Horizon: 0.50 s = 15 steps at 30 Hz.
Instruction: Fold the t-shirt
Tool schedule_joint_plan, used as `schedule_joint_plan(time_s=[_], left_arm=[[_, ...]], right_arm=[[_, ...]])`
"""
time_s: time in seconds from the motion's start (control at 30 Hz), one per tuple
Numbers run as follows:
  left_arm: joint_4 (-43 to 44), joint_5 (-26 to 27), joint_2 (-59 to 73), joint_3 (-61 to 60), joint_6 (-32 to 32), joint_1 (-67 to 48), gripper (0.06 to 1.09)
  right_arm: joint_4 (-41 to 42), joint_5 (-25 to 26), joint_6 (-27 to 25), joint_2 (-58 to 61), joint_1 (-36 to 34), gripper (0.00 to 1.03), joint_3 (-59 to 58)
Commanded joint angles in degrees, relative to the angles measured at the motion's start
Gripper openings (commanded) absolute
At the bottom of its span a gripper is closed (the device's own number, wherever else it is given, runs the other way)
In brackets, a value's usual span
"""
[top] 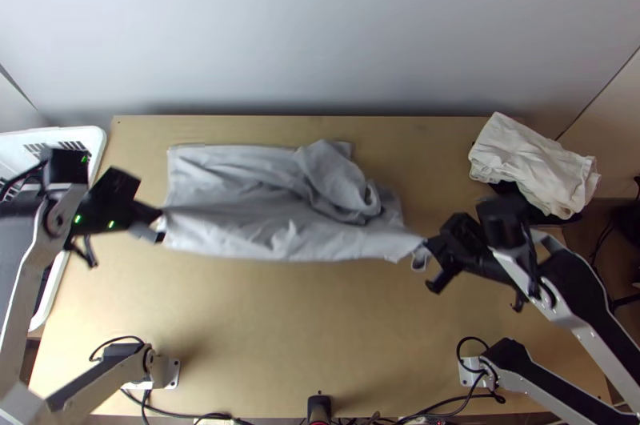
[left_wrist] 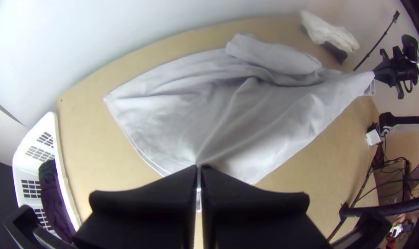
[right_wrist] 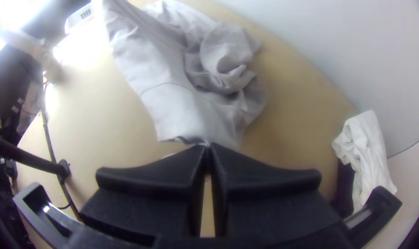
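Pinching the light-grey cloth t-shirt (top: 256, 226) in my closed black left gripper (left_wrist: 199, 168) and black right gripper (right_wrist: 208, 147), I judge spreading underway. All folding remains.

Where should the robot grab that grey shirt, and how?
Probably by both ends of the edge nearest the arms' bases, one from each side, as the left gripper and right gripper pinch it now. That edge of the grey shirt runs fairly straight between them, whereas the bunched part behind it would likely give a messier grip.
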Motion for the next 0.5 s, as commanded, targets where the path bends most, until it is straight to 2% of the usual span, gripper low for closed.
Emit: schedule_joint_plan(time_s=[0.0,0.2,0.47], left_arm=[[-5.02,1.81,-10.91,-9.76,4.9,3.82,0.09],[-4.31,1.81,-15.3,-20.13,5.87,3.03,0.09],[7.2,1.73,-16.88,-34.9,4.82,2.59,0.09]], right_arm=[[-6.46,-0.86,1.52,-6.77,3.98,0.03,-2.81],[-8.84,-2.09,3.19,-9.67,6.35,0.03,-5.19],[-7.43,-2.26,3.46,-9.58,6.44,0.03,-6.5]])
